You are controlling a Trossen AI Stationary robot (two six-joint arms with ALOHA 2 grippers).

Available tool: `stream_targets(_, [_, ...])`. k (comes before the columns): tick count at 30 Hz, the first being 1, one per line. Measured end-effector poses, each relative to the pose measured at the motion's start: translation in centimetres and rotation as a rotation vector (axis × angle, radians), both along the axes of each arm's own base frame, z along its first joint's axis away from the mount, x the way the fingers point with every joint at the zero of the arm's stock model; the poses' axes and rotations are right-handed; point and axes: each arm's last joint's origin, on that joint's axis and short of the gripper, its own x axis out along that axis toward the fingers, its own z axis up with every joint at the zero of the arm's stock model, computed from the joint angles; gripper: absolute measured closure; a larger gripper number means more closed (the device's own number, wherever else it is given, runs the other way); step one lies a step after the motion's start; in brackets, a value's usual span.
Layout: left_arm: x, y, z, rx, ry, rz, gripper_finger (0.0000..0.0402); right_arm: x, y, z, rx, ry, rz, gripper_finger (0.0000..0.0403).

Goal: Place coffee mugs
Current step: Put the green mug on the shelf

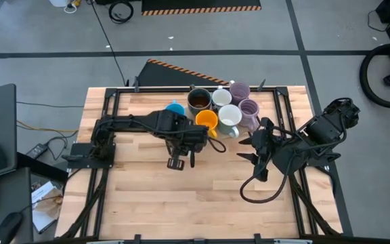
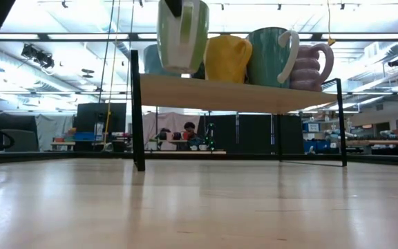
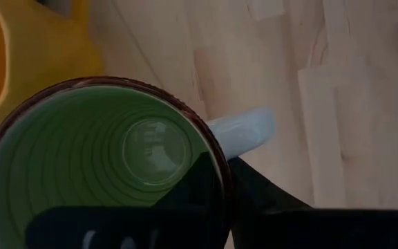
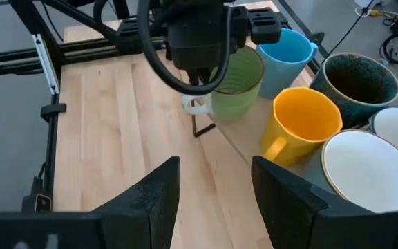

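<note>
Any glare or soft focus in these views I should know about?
Low view: bright ceiling lights behind the shelf backlight the mugs, and the tabletop shows a broad sheen. Left wrist view: the green mug fills the frame, soft, with a reflection at its bottom. High and right wrist views: evenly lit.

Open table in front, crowded shelf behind

The near half of the table [image 1: 181, 196] lies bare between the arms. At the far side a raised shelf [image 2: 233, 93] is packed with mugs, orange mug [image 4: 302, 124] and blue mug [image 4: 285, 52] at its edge, and the left claw [image 4: 202, 79] with a green mug [image 4: 237, 83] hangs just before them, blocking that approach; the right claw [image 4: 213, 187] faces it.
</note>
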Motion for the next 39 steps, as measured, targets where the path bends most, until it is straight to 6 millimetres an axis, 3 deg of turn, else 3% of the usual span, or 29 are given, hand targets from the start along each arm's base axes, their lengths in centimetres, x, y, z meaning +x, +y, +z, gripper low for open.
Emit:
stream_targets(12, [-0.7,-1.7,0.7,-0.023,-0.023,0.026,0.0376,0.1,0.1,0.1,-0.015,-0.011,0.025,0.0218])
stream_targets(23, [-2.6,-1.9,2.9,-0.065,-0.089,0.029,0.0376,0.3,0.2,0.3,-0.044,-0.027,0.045,0.0218])
stream_targets(39, [-1.7,-1.5,3.3,-0.083,-0.174,0.014,0.0376,0.4,0.3,0.4,-0.061,-0.033,0.064,0.0218])
